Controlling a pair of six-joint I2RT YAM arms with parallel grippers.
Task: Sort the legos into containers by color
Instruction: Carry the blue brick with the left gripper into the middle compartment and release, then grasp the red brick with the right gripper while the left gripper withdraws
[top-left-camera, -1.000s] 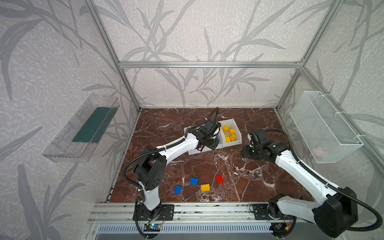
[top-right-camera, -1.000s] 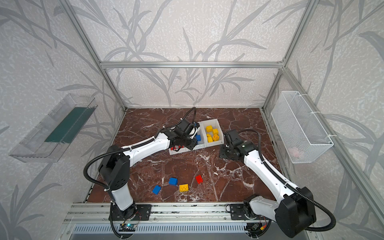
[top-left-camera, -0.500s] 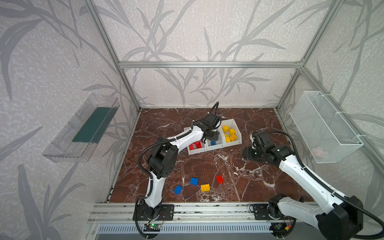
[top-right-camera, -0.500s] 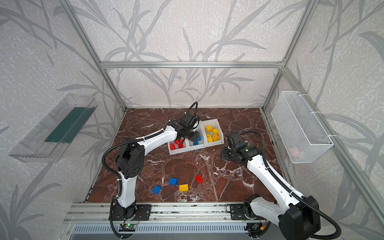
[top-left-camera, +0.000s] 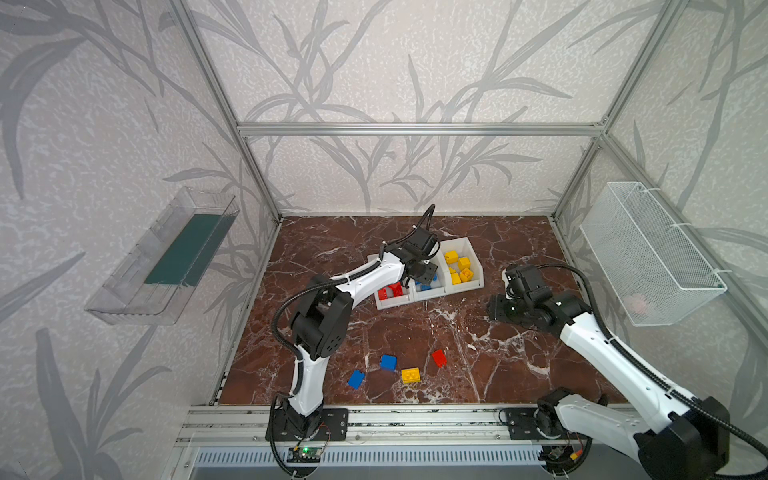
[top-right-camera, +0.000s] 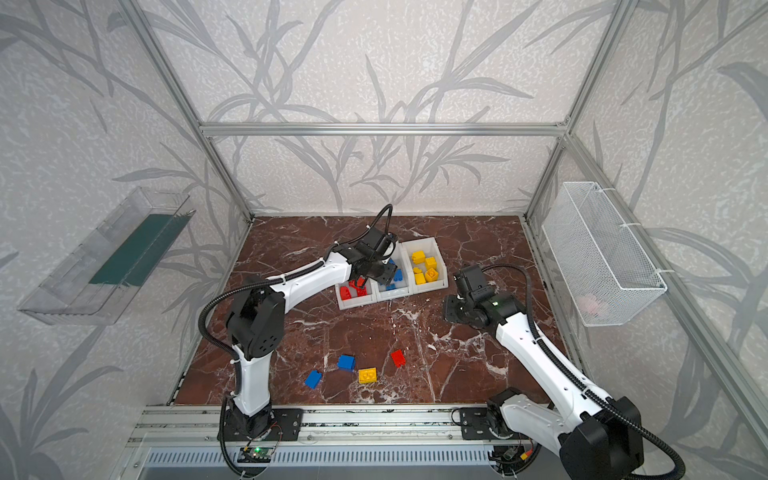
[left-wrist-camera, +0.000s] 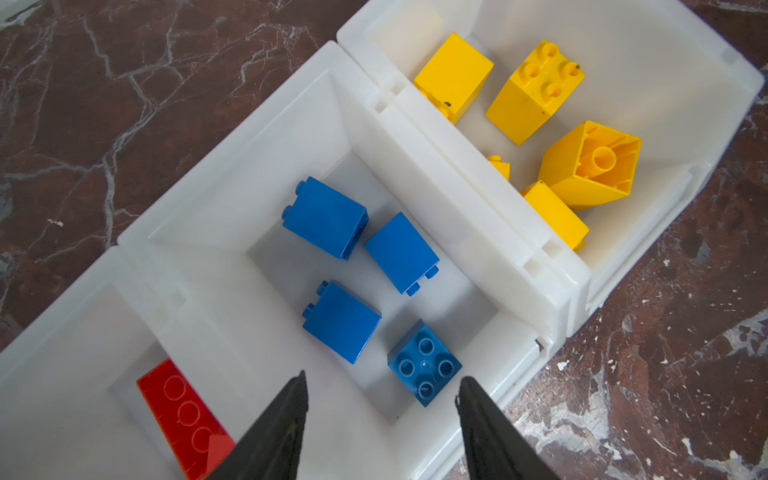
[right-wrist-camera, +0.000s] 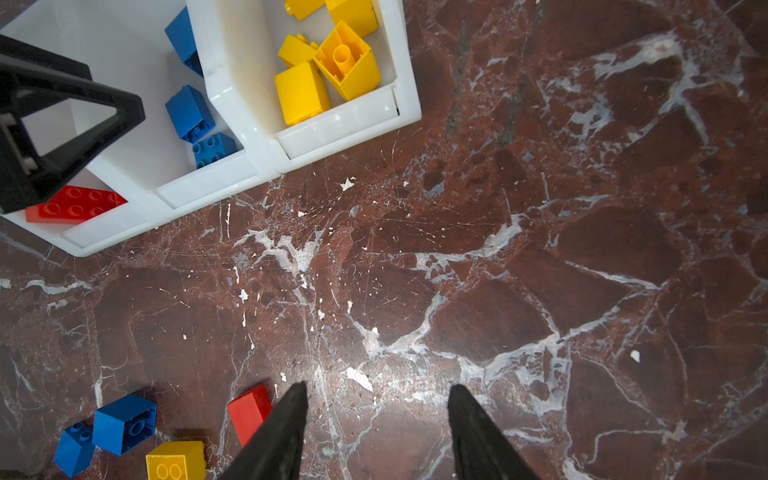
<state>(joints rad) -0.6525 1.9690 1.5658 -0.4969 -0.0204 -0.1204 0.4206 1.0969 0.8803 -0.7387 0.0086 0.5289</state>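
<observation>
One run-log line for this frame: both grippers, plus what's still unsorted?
left gripper: open, empty, over blue-brick bin | right gripper: open, empty, over marble table | loose: blue brick, second blue brick, yellow brick, red brick

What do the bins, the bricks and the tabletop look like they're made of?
Bins: white, slightly translucent moulded plastic, glossy rims.
Bricks: hard shiny plastic, crisp studs.
Tabletop: red-brown marble look, white veins; maybe printed, cannot tell.

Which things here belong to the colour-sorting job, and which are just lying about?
Job: white bins, loose red brick, loose yellow brick, two loose blue bricks.
Lying about: wire basket, clear wall tray.
</observation>
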